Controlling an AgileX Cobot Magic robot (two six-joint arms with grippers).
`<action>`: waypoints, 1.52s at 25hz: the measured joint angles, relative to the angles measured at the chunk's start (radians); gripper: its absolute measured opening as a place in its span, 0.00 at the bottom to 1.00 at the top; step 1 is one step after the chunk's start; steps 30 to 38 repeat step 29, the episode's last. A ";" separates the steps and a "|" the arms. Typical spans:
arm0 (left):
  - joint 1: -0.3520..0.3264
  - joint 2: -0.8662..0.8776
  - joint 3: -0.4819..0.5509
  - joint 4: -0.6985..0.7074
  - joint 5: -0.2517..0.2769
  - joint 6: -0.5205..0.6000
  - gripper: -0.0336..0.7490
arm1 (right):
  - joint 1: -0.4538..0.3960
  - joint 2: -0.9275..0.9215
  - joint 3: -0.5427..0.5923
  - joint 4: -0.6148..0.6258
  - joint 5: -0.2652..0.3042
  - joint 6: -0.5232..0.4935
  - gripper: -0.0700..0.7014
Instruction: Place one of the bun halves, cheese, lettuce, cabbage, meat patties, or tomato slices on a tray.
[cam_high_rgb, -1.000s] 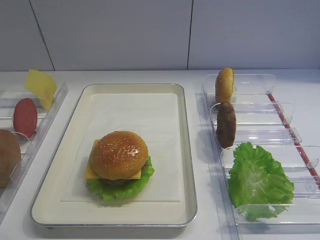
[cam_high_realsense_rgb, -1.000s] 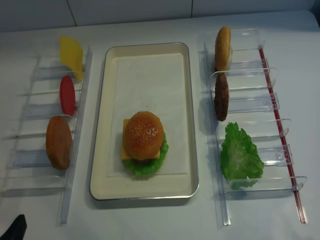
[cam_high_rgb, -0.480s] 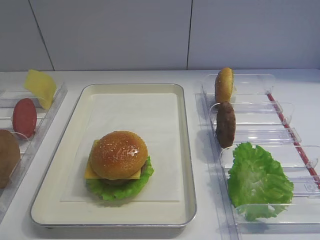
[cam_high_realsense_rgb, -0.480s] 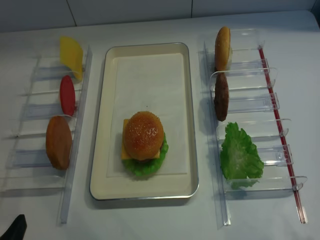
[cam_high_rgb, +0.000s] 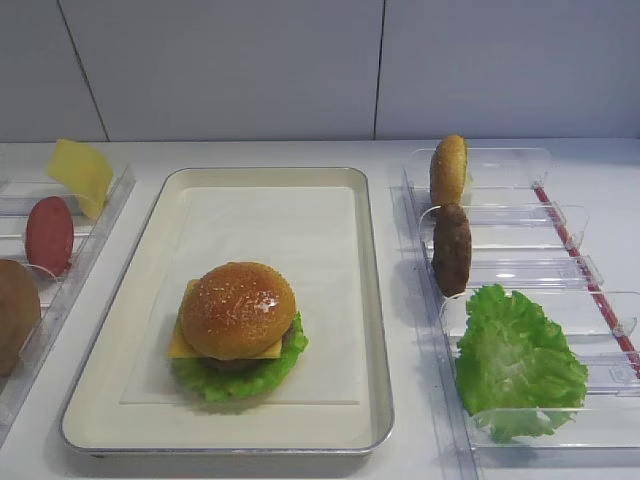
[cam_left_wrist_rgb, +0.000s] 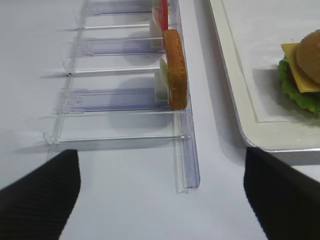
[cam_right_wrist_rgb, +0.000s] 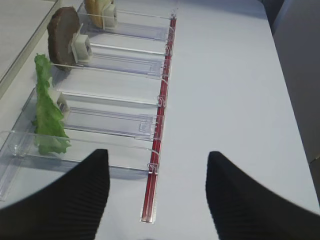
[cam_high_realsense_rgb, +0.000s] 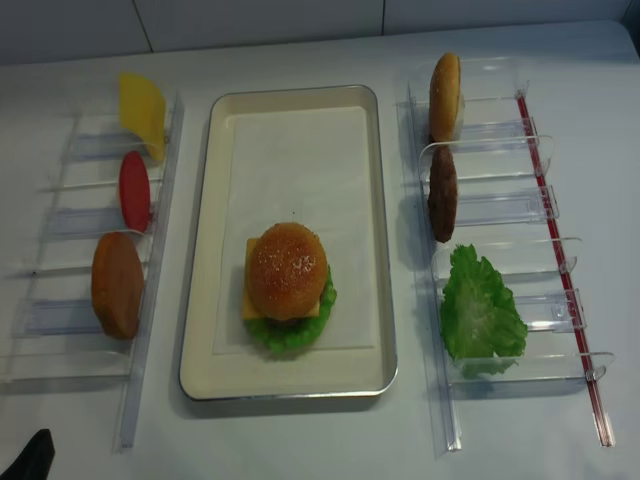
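Both sets of jaws hang open and empty. Nothing's shifted this past second: your stacked burger, bun top (cam_high_rgb: 238, 309) uppermost, sits on the tray (cam_high_rgb: 372, 300).

Setting: a robot test station laid out as a mock burger counter, not a working kitchen. The desk (cam_high_realsense_rgb: 300, 440) is bare white and backed by plain grey-white wall panels (cam_high_rgb: 230, 70) with vertical seams; no stove, sink or utensils are in view. Ingredients stand sorted on edge in clear plastic racks (cam_high_realsense_rgb: 500, 210) either side of a tray (cam_high_realsense_rgb: 375, 250): cheese (cam_high_realsense_rgb: 143, 110), tomato (cam_high_realsense_rgb: 134, 190), a bun half (cam_high_realsense_rgb: 117, 285), a patty (cam_high_realsense_rgb: 442, 193), lettuce (cam_high_realsense_rgb: 480, 312). All have the glossy, uniform look of replica food. A complete burger (cam_high_realsense_rgb: 287, 272) sits on the tray's paper liner. Black ribbed fingers (cam_right_wrist_rgb: 60, 200) frame both wrist views.
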 joint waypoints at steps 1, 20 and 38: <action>0.000 0.000 0.000 0.000 0.000 0.000 0.85 | 0.000 0.000 0.000 0.000 0.000 0.000 0.67; 0.000 0.000 0.000 0.000 0.000 0.000 0.85 | 0.000 0.000 0.000 0.000 0.000 0.000 0.67; 0.000 0.000 0.000 0.000 0.000 0.000 0.85 | 0.000 0.000 0.000 0.000 0.000 0.000 0.67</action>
